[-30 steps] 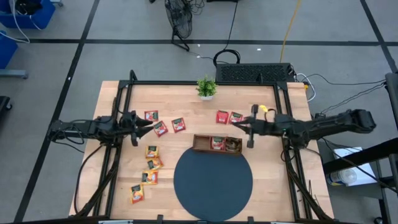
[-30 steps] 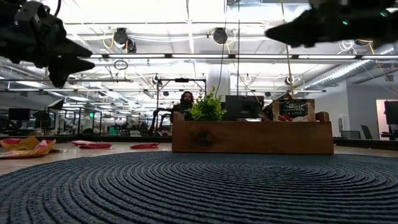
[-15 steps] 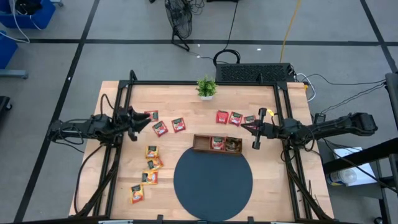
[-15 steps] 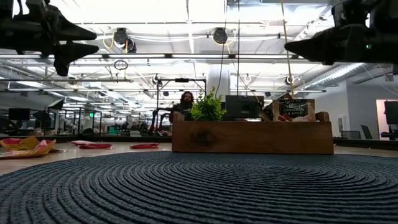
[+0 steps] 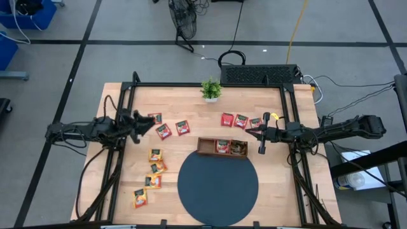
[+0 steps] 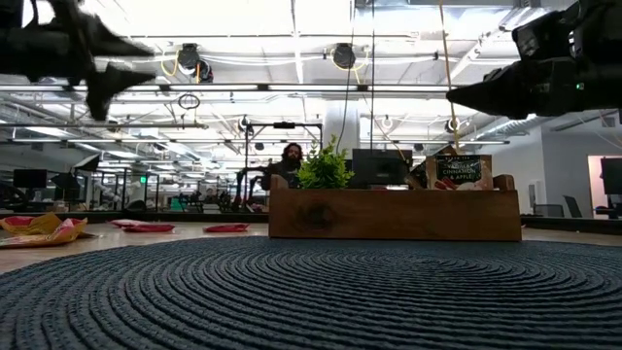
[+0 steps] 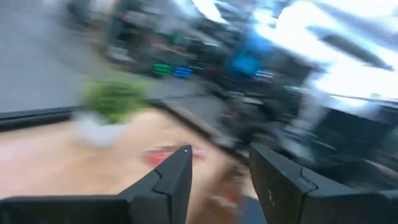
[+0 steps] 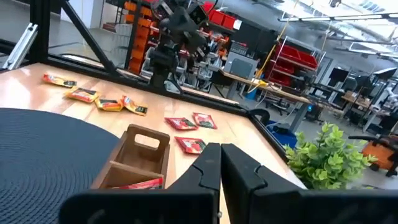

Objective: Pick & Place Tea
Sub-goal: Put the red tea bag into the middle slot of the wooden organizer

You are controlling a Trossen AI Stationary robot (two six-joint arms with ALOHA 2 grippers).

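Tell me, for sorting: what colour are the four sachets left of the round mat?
Yellow-orange sachets, clearest in the high view.

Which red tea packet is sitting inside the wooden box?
The red sachet in the middle compartment of the wooden tray. Every other red sachet lies flat on the bare table, outside the tray, either up beside the left hand or above the tray's right end.

Open lab behind the wooden table (image 5: 121, 95): grey floor (image 5: 127, 25) with dark seam lines, bright ceiling strip lights (image 6: 292, 87), red shelving (image 8: 305, 59) and workbenches (image 8: 267, 84) beyond the table's far edge.
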